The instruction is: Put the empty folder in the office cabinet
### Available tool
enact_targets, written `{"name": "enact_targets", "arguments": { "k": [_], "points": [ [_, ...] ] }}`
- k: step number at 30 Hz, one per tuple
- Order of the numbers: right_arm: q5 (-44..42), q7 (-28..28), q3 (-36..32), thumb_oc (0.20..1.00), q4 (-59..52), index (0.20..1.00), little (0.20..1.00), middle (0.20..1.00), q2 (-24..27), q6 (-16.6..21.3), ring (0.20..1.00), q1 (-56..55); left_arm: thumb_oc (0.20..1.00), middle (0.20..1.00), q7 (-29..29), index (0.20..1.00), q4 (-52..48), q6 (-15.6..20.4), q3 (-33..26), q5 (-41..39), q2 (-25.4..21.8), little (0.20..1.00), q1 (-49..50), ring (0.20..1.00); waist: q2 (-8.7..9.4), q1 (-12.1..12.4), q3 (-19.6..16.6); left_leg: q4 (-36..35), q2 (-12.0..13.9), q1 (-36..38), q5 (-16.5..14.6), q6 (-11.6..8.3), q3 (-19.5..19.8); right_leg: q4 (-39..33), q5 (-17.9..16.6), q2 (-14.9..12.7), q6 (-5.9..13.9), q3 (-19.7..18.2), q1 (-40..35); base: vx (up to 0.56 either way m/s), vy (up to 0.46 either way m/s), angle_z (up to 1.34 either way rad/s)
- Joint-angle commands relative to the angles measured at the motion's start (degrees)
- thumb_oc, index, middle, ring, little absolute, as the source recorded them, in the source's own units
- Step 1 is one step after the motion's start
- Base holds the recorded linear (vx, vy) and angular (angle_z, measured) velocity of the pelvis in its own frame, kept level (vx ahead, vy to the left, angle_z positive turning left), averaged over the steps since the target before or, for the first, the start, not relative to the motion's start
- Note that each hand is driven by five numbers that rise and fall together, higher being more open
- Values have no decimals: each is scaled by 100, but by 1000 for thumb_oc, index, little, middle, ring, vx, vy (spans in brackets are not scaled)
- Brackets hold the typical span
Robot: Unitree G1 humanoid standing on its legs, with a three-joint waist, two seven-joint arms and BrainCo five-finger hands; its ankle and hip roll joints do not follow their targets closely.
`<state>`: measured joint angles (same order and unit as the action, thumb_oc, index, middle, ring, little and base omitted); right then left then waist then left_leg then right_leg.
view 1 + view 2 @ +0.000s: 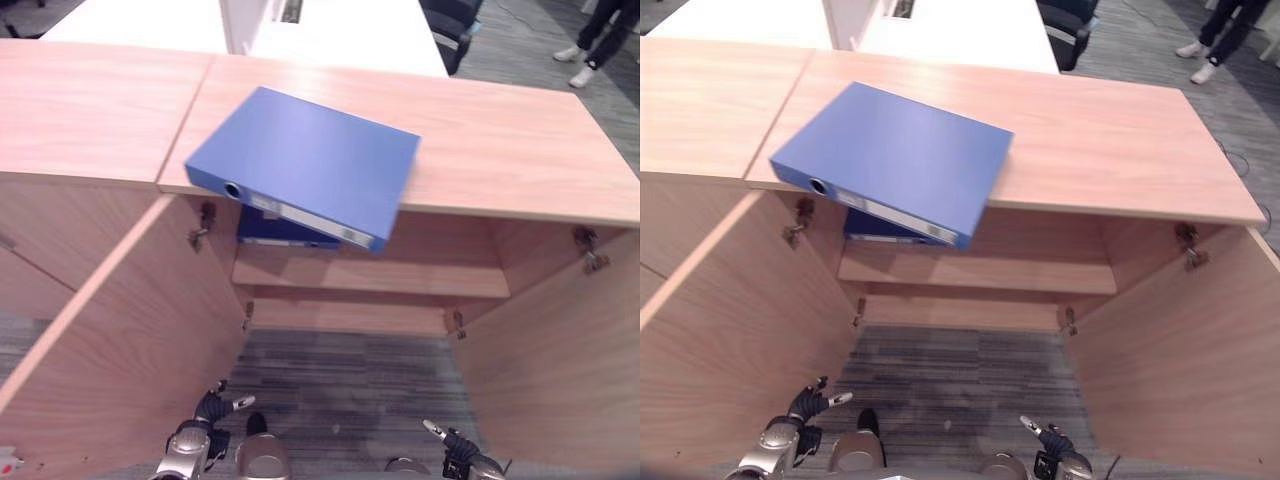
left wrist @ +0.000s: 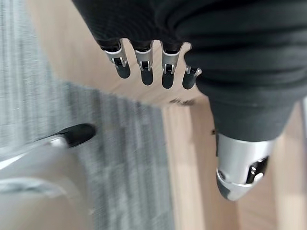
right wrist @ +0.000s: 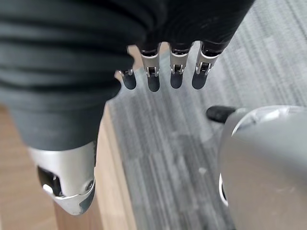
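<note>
second blue folder on the cabinet shelf mostly hidden behind the overhanging blue folder, person beyond the cabinet cut off above the legs

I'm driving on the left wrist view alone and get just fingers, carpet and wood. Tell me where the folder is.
Observer: The blue folder lies flat on the cabinet top, its spine end jutting past the front edge above the open compartment.
Operator: Report the right hand.
Observer: The right hand hangs low over the carpet, fingers straight, holding nothing.
Operator: Now look inside.
Observer: A second blue folder lies on the left part of the shelf, right under the overhanging one; bare wood shows to its right.
</note>
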<state>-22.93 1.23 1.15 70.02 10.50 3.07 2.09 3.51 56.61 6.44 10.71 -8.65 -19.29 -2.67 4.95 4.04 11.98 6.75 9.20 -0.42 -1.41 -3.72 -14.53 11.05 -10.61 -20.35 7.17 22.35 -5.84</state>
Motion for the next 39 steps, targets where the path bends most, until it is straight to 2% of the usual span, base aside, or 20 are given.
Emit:
{"name": "enact_targets", "arguments": {
  "k": [1, 2, 4, 5, 6, 7, 9, 11, 13, 14, 16, 22, 26, 27, 29, 33, 35, 39],
  "points": [
    [32, 0, 185, 1000, -80, 1000, 1000, 1000, 293, 35, 1000, 190, 1000, 1000, 34, 1000, -102, 122, 33, 30, 37, 1000, -41, 1000, -301, 96, 95, -746, 265, -187, 660, -33, 93, 696, 872, 169, 686, -187, 57, 130, 233, -12],
    [-39, -15, 211, 1000, -143, 1000, 1000, 1000, 227, 47, 1000, 229, 1000, 1000, 42, 1000, -154, 120, 1, -8, 22, 1000, -34, 1000, -329, 93, 88, -796, 180, -91, 562, 75, 87, 1011, 620, 181, 754, -307, 201, 121, 230, 0],
    [-156, -23, 228, 1000, -227, 1000, 1000, 1000, 150, 78, 1000, 286, 1000, 1000, 50, 1000, -222, 117, -34, -67, 2, 1000, -20, 1000, -381, 116, 131, -916, 84, 103, 482, 184, 61, 1509, 566, 242, 776, -412, 372, 133, 234, -2],
    [-156, -22, 226, 1000, -227, 1000, 1000, 1000, 151, 78, 1000, 289, 1000, 1000, 49, 1000, -223, 116, -34, -67, 3, 1000, -23, 1000, -396, 124, 114, -906, 103, 74, 489, 186, 56, 1479, 532, 265, 773, -416, 390, 162, 218, -8],
    [-197, -89, 326, 1000, -349, 1000, 1000, 1000, 74, 107, 1000, 327, 1000, 1000, 36, 1000, -302, 108, -23, -69, -46, 1000, 8, 1000, -518, 116, 172, -1012, 28, 283, 400, 299, 128, 1898, 548, 551, 783, -441, 656, 115, 143, 0],
    [-196, -89, 328, 1000, -350, 1000, 1000, 1000, 74, 107, 1000, 325, 1000, 1000, 36, 1000, -305, 107, -24, -68, -46, 1000, 11, 1000, -516, 114, 175, -1009, 27, 286, 394, 298, 130, 1909, 558, 548, 783, -441, 655, 162, 160, 6],
    [-251, -129, 369, 1000, -442, 1000, 1000, 1000, 41, 120, 1000, 272, 1000, 1000, 38, 1000, -312, 99, -32, -78, -56, 1000, 4, 1000, -505, 63, 190, -1049, -84, 378, 343, 280, 241, 1612, 811, 659, 750, -555, 735, 102, -7, 16],
    [-284, -104, 370, 1000, -463, 1000, 1000, 1000, 50, 128, 1000, 215, 1000, 1000, 51, 1000, -320, 116, -44, -135, -70, 1000, -31, 1000, -449, 41, 179, -1055, -111, 369, 324, 172, 340, 669, 1160, 612, 595, -628, 576, 97, -138, 26],
    [-267, -84, 364, 1000, -448, 1000, 1000, 1000, 95, 138, 1000, 221, 1000, 1000, 78, 1000, -291, 132, -26, -176, -80, 1000, -105, 1000, -403, 72, 148, -1040, -71, 304, 347, 60, 416, -13, 1165, 486, 521, -664, 445, 42, -192, 41],
    [-262, -93, 356, 1000, -438, 1000, 1000, 1000, 106, 128, 1000, 221, 1000, 1000, 92, 1000, -306, 132, -26, -187, -68, 1000, -91, 1000, -393, 59, 138, -1034, -66, 315, 354, 45, 431, 18, 1072, 480, 535, -772, 498, 53, -193, 39],
    [-191, -104, 363, 1000, -398, 1000, 1000, 1000, 154, 99, 1000, 189, 1000, 1000, 96, 1000, -243, 151, -51, -190, -20, 1000, -101, 1000, -357, 67, 55, -1015, -35, 297, 383, -25, 453, -430, 1069, 514, 553, -883, 315, 59, -197, 44],
    [-113, -92, 305, 1000, -335, 1000, 1000, 1000, 298, 128, 1000, 104, 1000, 1000, 86, 1000, -183, 179, -44, -229, 185, 1000, 58, 1000, -472, 66, -101, -1038, 186, 288, 575, -257, 472, -1067, 1107, 744, 475, -787, -74, 31, -211, -8],
    [-42, -98, 305, 1000, -285, 1000, 1000, 1000, 488, 162, 1000, 31, 1000, 1000, 92, 1000, -124, 156, -27, -284, 376, 1000, 146, 1000, -733, -21, -36, -1003, 530, 273, 903, -555, 574, -1436, 1278, 1062, 289, -546, -386, -6, -232, 13],
    [-42, -99, 305, 1000, -285, 1000, 1000, 1000, 493, 162, 1000, 31, 1000, 1000, 92, 1000, -124, 155, -27, -284, 380, 1000, 146, 1000, -742, -32, -29, -1004, 536, 275, 907, -560, 586, -1442, 1277, 1071, 285, -535, -398, -40, -134, 10],
    [-43, -69, 275, 1000, -268, 1000, 1000, 1000, 626, 175, 1000, 31, 1000, 1000, 111, 1000, -156, 146, -4, -389, 453, 1000, 93, 1000, -848, -61, 83, -867, 669, 75, 1135, -702, 645, -1517, 1351, 1115, 210, -399, -469, -71, -119, 4],
    [-87, -26, 196, 1000, -252, 1000, 1000, 1000, 760, 170, 1000, 67, 1000, 1000, 111, 1000, -142, 144, 23, -456, 516, 1000, 24, 1000, -880, -181, 169, -578, 719, -123, 1188, -708, 504, -1524, 1359, 1073, 143, -238, -459, -119, -53, 11],
    [-90, -19, 180, 1000, -236, 1000, 1000, 1000, 831, 170, 1000, 83, 1000, 1000, 83, 1000, -158, 149, 44, -449, 522, 1000, 23, 1000, -862, -239, 166, -207, 660, -48, 989, -683, 499, -1468, 1315, 1025, 69, -200, -357, -145, -43, 16],
    [-103, -35, 125, 1000, -192, 1000, 1000, 1000, 949, 162, 1000, 168, 1000, 1000, 44, 1000, -203, 161, 121, -377, 529, 1000, 36, 1000, -769, -446, 84, 867, 226, 404, 287, -683, 1010, -1152, 1184, 840, -48, -185, 112, -207, -11, 0]
  ]
}}
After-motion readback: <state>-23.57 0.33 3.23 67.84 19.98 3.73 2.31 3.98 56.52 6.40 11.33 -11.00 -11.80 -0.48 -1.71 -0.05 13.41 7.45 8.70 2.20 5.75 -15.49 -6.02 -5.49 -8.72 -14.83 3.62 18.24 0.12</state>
